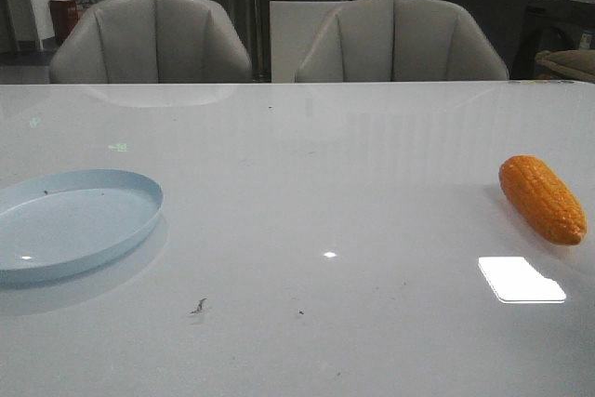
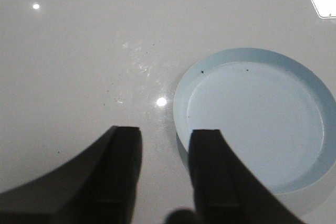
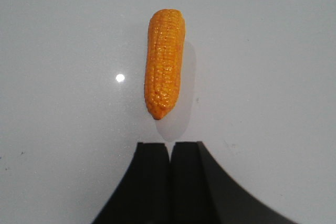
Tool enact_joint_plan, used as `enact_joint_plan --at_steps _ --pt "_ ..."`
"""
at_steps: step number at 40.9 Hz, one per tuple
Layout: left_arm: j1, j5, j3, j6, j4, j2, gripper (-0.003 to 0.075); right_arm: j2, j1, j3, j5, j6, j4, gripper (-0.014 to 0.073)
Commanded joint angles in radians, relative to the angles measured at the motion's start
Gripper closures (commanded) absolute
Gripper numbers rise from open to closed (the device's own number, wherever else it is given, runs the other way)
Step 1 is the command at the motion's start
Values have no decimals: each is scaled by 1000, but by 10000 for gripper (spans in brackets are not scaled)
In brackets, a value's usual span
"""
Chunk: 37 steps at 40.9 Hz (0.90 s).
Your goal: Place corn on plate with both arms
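The orange corn (image 1: 543, 198) lies on the white table at the far right in the front view. In the right wrist view the corn (image 3: 165, 61) lies lengthwise just beyond my right gripper (image 3: 169, 146), which is shut and empty. The pale blue plate (image 1: 88, 241) sits empty at the left of the table. In the left wrist view the plate (image 2: 315, 85) is beside my left gripper (image 2: 165, 132), which is open and empty, one finger (image 2: 207, 150) over the plate's rim. Neither arm shows in the front view.
Two grey chairs (image 1: 153, 39) stand behind the table's far edge (image 1: 297, 83). Bright light reflections (image 1: 521, 279) lie on the glossy tabletop near the corn. Small dark specks (image 1: 198, 306) mark the table in front of the plate.
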Motion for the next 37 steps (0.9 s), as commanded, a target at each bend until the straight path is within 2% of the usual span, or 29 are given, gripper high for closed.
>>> enact_joint_plan --at_steps 1,5,9,16,20,37 --pt "0 -123 -33 -13 -18 18 248 -2 3 -36 -65 -3 -2 383" --pt "0 -131 -33 -13 -34 46 249 -2 3 -36 -67 -3 -2 196" --pt "0 -97 -35 -13 -51 81 255 -2 3 -36 -72 -3 -2 94" --pt "0 37 -114 -13 -106 175 355 -2 3 -36 -72 -3 -1 94" --pt "0 56 -180 -13 -111 247 414 -2 3 -36 -72 -3 -1 94" --pt "0 126 -483 -13 -112 609 405 -2 3 -36 -71 -3 -1 94"
